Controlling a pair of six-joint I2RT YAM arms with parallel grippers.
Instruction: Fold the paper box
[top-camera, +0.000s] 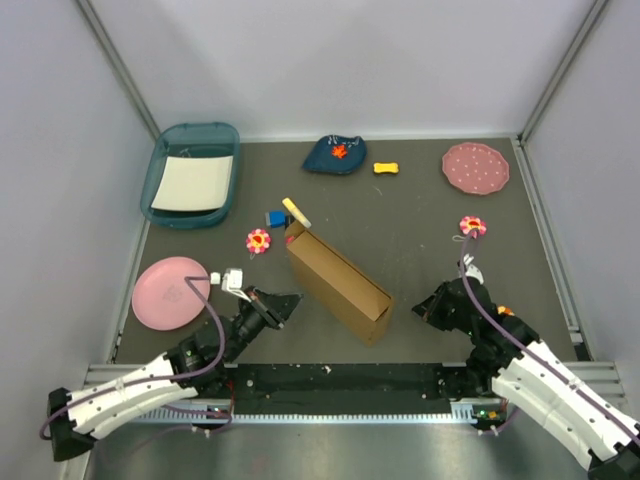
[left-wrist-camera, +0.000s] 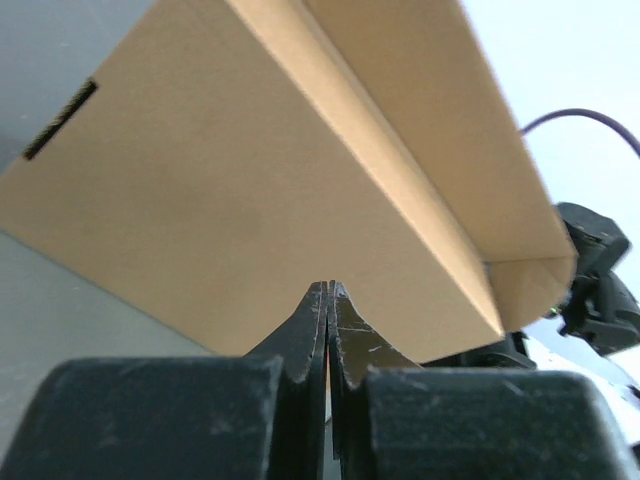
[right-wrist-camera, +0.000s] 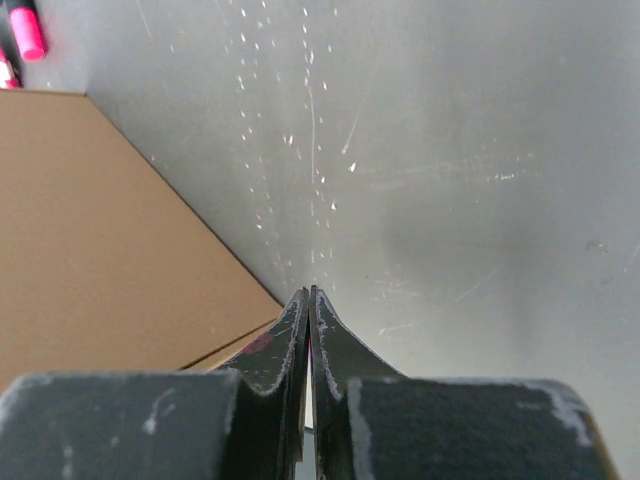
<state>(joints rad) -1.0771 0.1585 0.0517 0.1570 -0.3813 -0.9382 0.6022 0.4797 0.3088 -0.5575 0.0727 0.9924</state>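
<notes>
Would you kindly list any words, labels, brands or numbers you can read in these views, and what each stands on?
None can be read.
The paper box is plain brown, with no lettering showing.
The pink plate by the left arm bears a faint mark, too small to read.

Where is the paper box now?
In the top view the paper box stands mid-table, between the left gripper and the right gripper, its far end by the yellow block.

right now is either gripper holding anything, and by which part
Nothing is held. The left gripper and the right gripper are both shut empty, one on each side of the paper box, neither pinching its cardboard.
</notes>
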